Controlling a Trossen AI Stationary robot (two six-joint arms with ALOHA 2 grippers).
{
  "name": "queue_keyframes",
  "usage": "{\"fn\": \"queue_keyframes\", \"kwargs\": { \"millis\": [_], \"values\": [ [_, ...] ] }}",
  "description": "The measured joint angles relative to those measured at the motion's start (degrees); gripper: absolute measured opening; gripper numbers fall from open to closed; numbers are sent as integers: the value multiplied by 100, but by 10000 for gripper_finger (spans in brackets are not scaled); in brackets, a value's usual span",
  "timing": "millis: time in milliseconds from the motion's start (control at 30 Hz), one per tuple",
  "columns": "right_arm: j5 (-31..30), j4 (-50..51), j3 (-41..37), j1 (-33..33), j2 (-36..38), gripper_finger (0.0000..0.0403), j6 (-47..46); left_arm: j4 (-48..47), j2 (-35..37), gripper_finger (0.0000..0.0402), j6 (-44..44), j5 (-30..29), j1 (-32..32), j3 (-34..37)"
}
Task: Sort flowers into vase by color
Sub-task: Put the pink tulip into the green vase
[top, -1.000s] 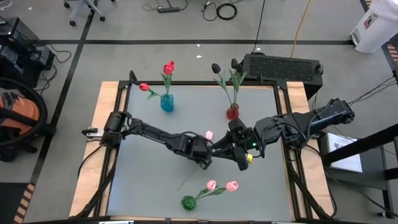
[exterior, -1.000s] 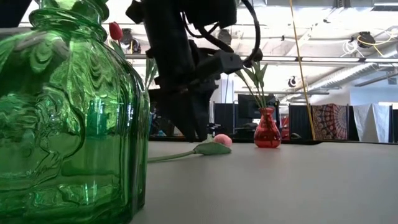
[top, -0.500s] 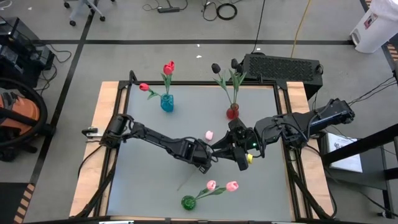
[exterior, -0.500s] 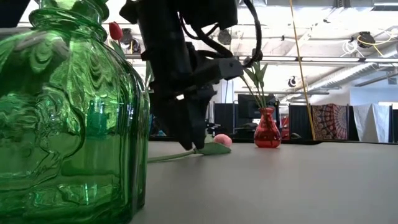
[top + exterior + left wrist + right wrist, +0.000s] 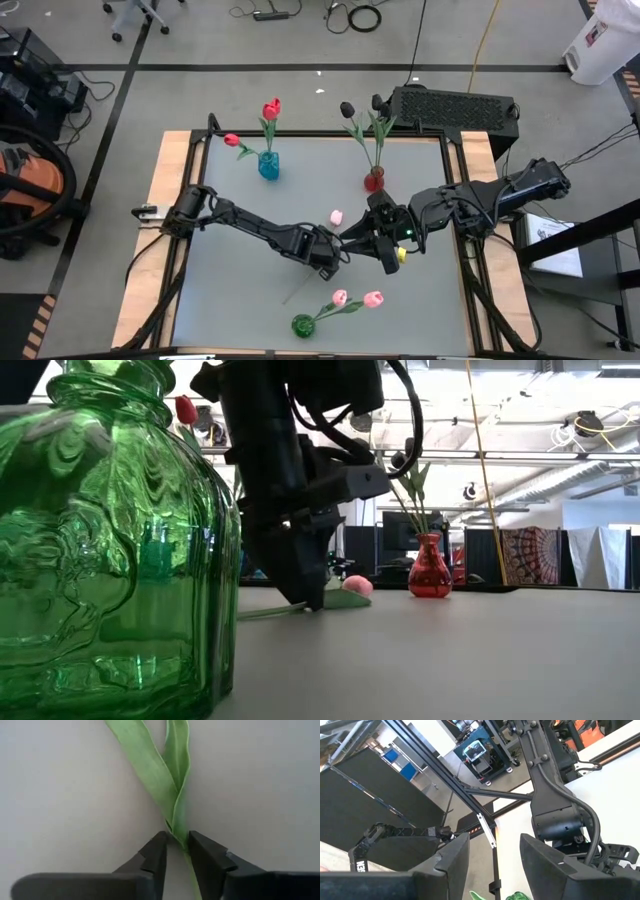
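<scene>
Since the earlier frame the left gripper (image 5: 322,260) has slid a little toward 5 o'clock and sunk lower onto the table, its fingers drawing in around a stem.

High view: the left gripper sits just past the grey table's (image 5: 230,290) centre, toward 5 o'clock, over the lying pink tulip (image 5: 336,216), whose bud points to 1 o'clock and whose thin green stem trails to 7 o'clock. The right gripper (image 5: 372,243) hangs just beside it at 3 o'clock. The small blue glass vase (image 5: 268,166) at 11 o'clock holds 2 red tulips (image 5: 271,108). The small red glass vase (image 5: 374,180) at 1 o'clock holds 2 black tulips (image 5: 347,109). The round green glass vase (image 5: 302,325) at 6 o'clock holds 2 pink tulips (image 5: 356,298).

Low view: the left gripper's tips touch down on the tabletop at the stem, with the pink bud just behind and the green vase filling the near side.

Left wrist view: the 2 dark fingers (image 5: 152,857) stand narrow on either side of the stem, right where 2 long green leaves (image 5: 167,775) fork; whether they pinch it I cannot tell.

Right wrist view: the right gripper's fingers (image 5: 447,860) stand wide apart, holding nothing.
</scene>
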State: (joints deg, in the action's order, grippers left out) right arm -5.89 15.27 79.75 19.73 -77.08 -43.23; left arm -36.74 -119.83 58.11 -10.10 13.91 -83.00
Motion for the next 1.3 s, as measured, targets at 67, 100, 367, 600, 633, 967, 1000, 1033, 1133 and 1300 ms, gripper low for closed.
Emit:
{"fn": "queue_keyframes", "kwargs": {
  "millis": [67, 100, 367, 600, 633, 967, 1000, 1033, 1133, 1300],
  "values": [
    [0, 0, 0, -1, 0, 167, -1, -15, 0, 74, -4, -5, 0, 0],
    [-1, 0, 0, -1, 0, 167, 0, -16, 0, 63, -4, -8, 0, 0],
    [-1, 2, 0, -2, 0, 167, 0, 23, 0, 11, -55, 4, 0, -2],
    [0, 0, 0, -2, 0, 167, 0, 20, 0, 13, -42, -31, 0, -2],
    [0, 2, 0, -2, 0, 167, 0, 12, 19, 13, -45, -48, 0, -2],
    [-1, 2, 0, -1, 0, 167, -2, -142, 466, 13, -601, -651, -17, 0],
    [-2, 0, 0, -2, 0, 167, 1, -154, 548, 13, -633, -739, -17, 0],
    [-2, 0, 0, -2, 0, 167, 0, -185, 643, 13, -665, -824, -17, 0],
    [-1, 1, 0, 0, 0, 167, -1, -146, 899, 13, -911, -1039, -24, -4],
    [-1, 0, 0, 0, 0, 167, 1, -228, 1318, 13, -1064, -1321, -24, 2]
  ]
}}
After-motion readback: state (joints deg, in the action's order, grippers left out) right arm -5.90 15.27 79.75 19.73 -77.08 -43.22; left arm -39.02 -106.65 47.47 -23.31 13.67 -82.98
